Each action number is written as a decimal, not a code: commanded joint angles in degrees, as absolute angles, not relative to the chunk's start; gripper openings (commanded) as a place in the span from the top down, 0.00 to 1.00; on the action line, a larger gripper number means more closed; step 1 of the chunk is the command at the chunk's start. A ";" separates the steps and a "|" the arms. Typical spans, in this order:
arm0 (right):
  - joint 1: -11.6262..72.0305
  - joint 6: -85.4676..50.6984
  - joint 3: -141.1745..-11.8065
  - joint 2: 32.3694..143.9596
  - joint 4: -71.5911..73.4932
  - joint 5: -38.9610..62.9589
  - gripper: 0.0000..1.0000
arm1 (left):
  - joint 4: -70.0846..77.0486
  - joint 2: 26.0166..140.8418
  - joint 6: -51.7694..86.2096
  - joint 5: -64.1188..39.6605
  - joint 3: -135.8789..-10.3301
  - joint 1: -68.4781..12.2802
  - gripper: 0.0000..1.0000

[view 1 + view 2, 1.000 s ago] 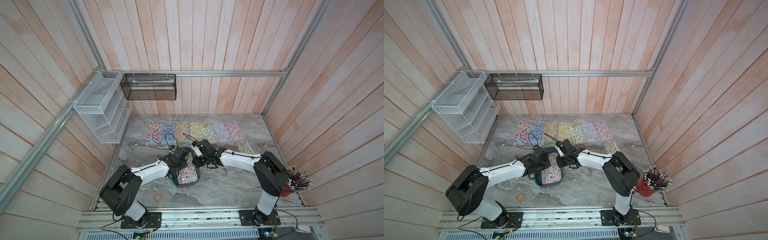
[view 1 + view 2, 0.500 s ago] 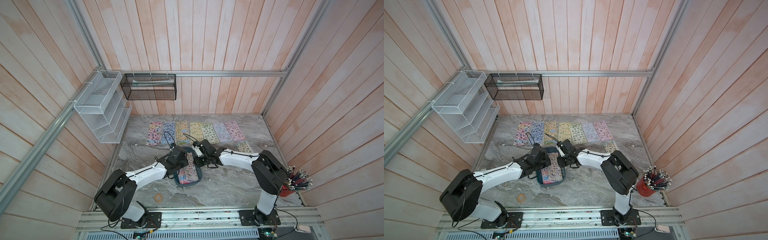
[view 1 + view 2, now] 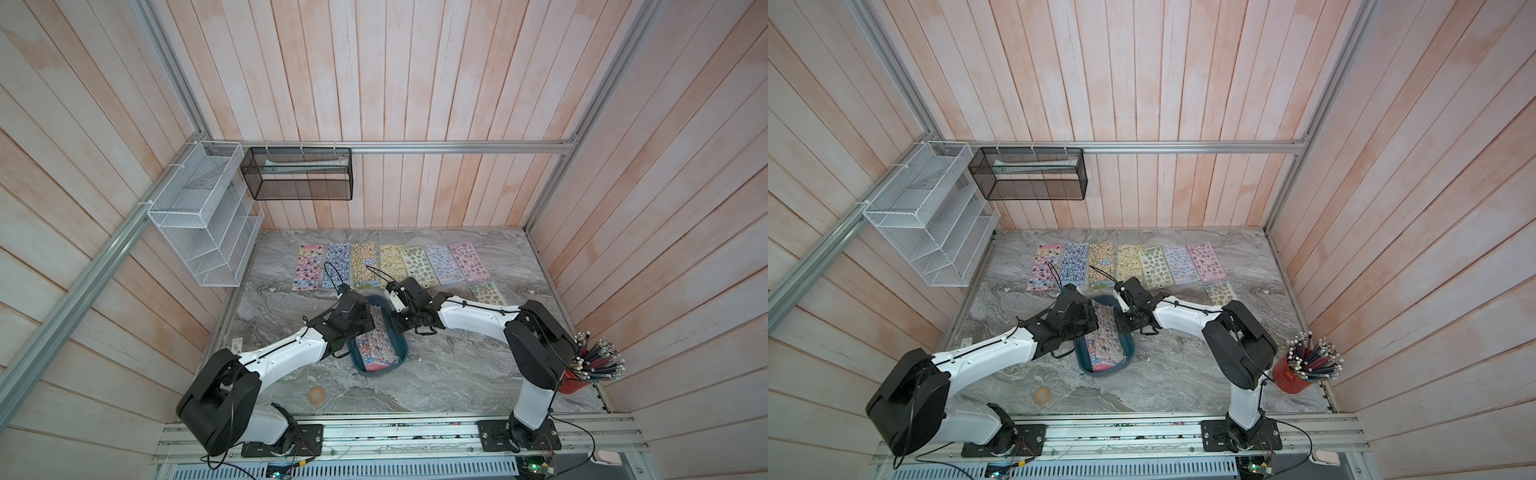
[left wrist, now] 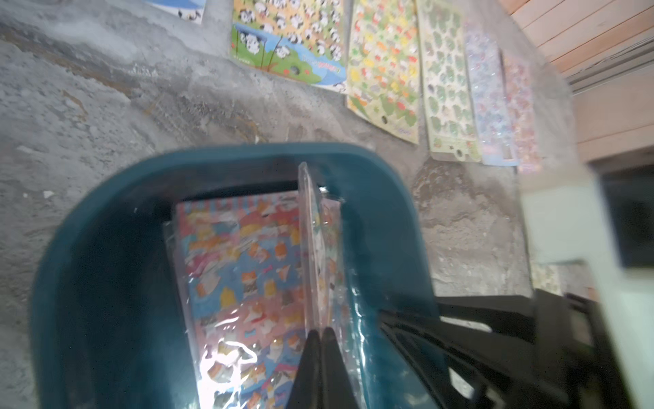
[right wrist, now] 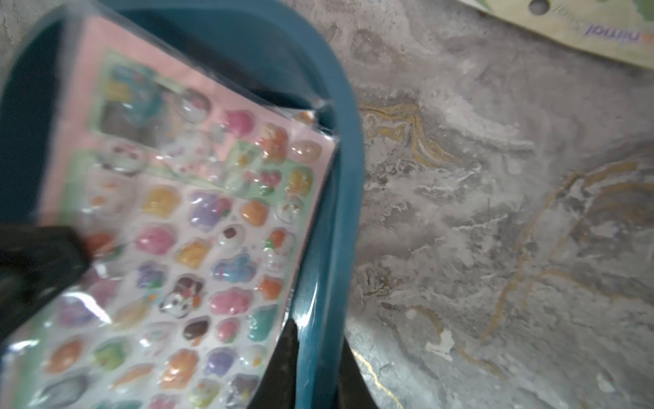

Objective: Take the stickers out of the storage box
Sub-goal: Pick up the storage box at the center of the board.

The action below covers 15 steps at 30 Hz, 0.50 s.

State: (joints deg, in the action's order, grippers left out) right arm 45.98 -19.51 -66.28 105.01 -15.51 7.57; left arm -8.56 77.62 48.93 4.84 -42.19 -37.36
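Storage box (image 3: 403, 351), top views: rests on the marble table (image 3: 457, 374) between the two arms. In both top views it lies slightly farther right than a second ago.
Stickers (image 3: 392, 266), top views: seven sheets lie in a row at the back of the table, with an eighth sheet (image 3: 486, 293) apart on the right. More remain inside the storage box.
Left gripper (image 3: 370, 327), top views: sits over the box beside a raised sheet (image 3: 1102, 318) tipped up on its long edge. A second ago the sheets in the box looked flat. The left gripper is now higher.
Right gripper (image 3: 395, 323), top views: at the box's right wall, much as a second ago.
Left gripper (image 4: 320, 340), left wrist view: fingers are pressed together, pinching the raised sheet (image 4: 307, 248), which is seen edge-on. Another sheet (image 4: 244, 269) lies flat on the box floor.
Right gripper (image 5: 316, 340), right wrist view: fingers straddle the box wall (image 5: 318, 276), one inside and one outside, clamped on it. The raised sheet (image 5: 198, 230) leans toward that wall.
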 commanded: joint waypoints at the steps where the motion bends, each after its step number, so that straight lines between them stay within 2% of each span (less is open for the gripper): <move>1: 44.72 -19.29 -68.06 104.73 -18.39 7.55 0.92 | -9.48 72.22 46.30 4.29 -43.14 -36.96 1.00; 8: 43.04 -20.11 -68.46 100.99 -21.12 6.95 1.00 | -16.56 60.03 43.80 3.74 -46.26 -35.55 1.00; 15: 39.48 -21.13 -69.06 93.99 -25.82 5.76 1.00 | -27.53 47.64 41.80 4.64 -47.87 -32.79 1.00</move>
State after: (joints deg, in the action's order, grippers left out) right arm 40.91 -19.94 -66.81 98.19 -22.98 6.46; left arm -20.60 50.52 43.86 4.36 -46.78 -33.71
